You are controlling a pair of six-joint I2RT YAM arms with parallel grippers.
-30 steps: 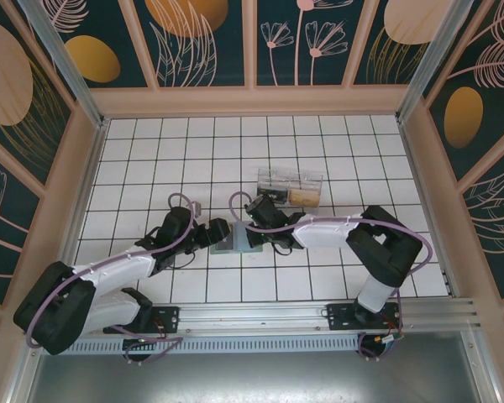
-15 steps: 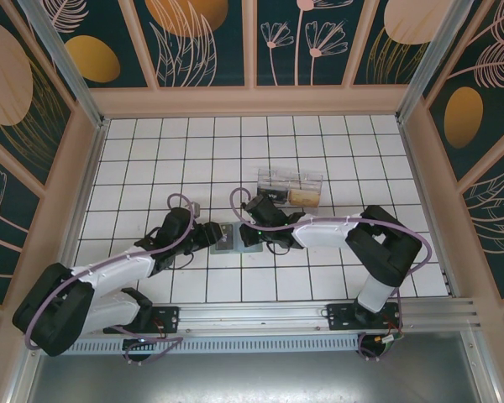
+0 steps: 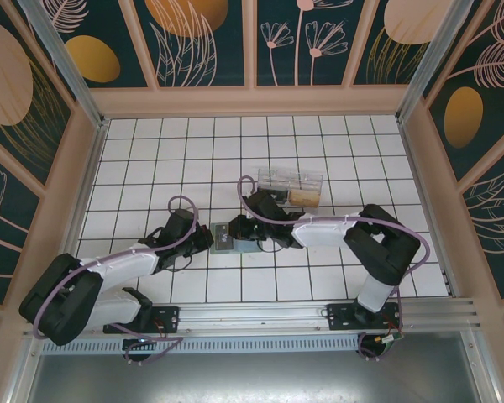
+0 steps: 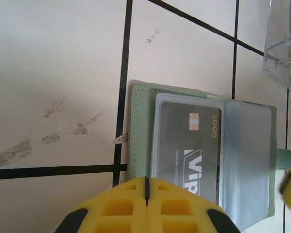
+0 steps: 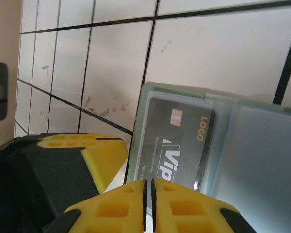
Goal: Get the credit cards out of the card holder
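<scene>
Wallet (image 4: 140, 121) is lying open on the tiles at mid-frame, with a grey card (image 4: 186, 141) sitting in its left pocket. Left gripper (image 4: 146, 187), wide a moment ago, is now clenching shut at its edge, seemingly pinning it. Right gripper (image 5: 148, 189) is hovering nearly shut, holding nothing.

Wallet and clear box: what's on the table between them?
Just bare white tile with black lines lies between the wallet and the clear box, as the left wrist view shows.
</scene>
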